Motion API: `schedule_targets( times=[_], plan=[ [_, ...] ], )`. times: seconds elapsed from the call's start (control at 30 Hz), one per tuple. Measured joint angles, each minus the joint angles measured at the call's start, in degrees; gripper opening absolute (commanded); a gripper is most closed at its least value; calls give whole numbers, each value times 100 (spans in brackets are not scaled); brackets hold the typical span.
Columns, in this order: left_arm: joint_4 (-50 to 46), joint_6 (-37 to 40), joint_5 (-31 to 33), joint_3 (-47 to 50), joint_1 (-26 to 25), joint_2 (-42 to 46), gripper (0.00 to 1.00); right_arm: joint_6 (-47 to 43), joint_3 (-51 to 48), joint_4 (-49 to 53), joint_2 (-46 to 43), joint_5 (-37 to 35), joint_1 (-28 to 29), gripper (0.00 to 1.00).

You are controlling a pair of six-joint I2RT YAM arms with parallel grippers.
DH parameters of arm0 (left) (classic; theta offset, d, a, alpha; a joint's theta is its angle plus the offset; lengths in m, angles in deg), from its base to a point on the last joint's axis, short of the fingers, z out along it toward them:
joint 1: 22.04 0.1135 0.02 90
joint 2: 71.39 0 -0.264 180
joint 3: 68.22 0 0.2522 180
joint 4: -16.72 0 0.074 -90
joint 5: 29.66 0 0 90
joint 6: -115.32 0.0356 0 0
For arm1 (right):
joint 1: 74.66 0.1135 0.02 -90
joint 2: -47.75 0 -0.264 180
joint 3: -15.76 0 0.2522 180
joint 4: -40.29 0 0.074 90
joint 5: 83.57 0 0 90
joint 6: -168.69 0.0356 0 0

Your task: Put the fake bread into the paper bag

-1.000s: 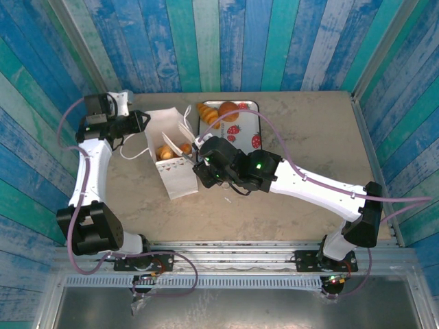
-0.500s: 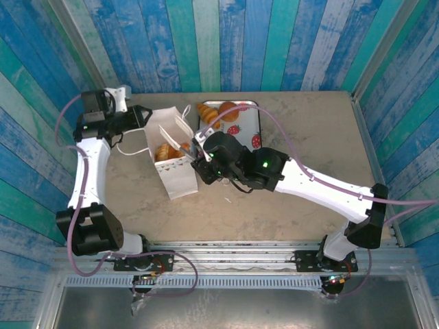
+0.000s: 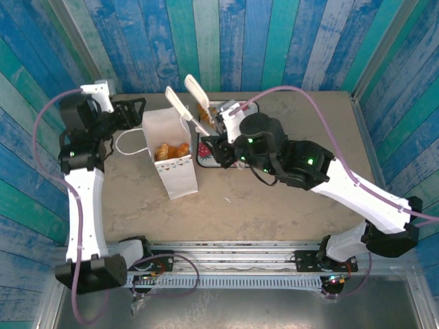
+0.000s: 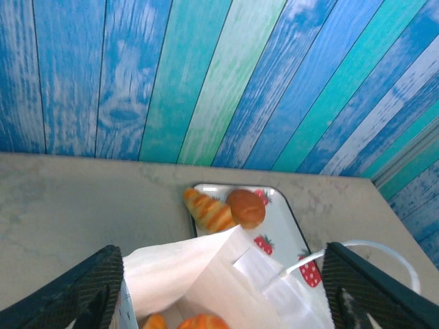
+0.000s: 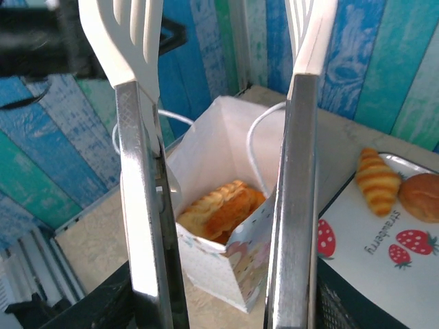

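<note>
Mia: What is the left gripper (image 3: 139, 112) doing?

Ben: It is hanging with its two fingers (image 4: 89, 291) spread wide apart. It is holding nothing.

Mia: Where is the paper bag (image 3: 180, 179) sitting?

Ben: It is standing open just to the right of that gripper, a little below its fingers. A white cord handle (image 3: 125, 144) is sticking out from the bag, close to that gripper.

Mia: Is the fake bread (image 3: 171, 150) sitting in the bag?

Ben: Yes, a few golden pieces are lying at the bottom of it.

Mia: And what is the right gripper (image 3: 216, 133) doing?

Ben: It is squeezing white tongs (image 5: 140, 205). The tongs are pointing out ahead of it. Their tips are standing apart with nothing between them, up near the bag's far side.

Mia: Is any bread sitting outside the bag?

Ben: A croissant (image 5: 376, 179) and a bun (image 5: 420, 196) are lying side by side on the strawberry tray (image 5: 357, 274), just to the right of the tongs.
</note>
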Motion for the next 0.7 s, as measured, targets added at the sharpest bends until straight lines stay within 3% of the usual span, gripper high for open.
schedule_targets(
  times=[0.3, 0.53, 0.7],
  plan=[
    [267, -173, 643, 931, 0, 1300, 100, 142, -1322, -52, -616, 232, -1443, 50],
    [315, -216, 1119, 1440, 0, 1797, 94, -164, -2118, -20, -98, 605, -2398, 50],
    [315, -197, 1292, 1510, 0, 1827, 94, -306, -2146, -42, 682, 1034, -2706, 50]
  ],
)
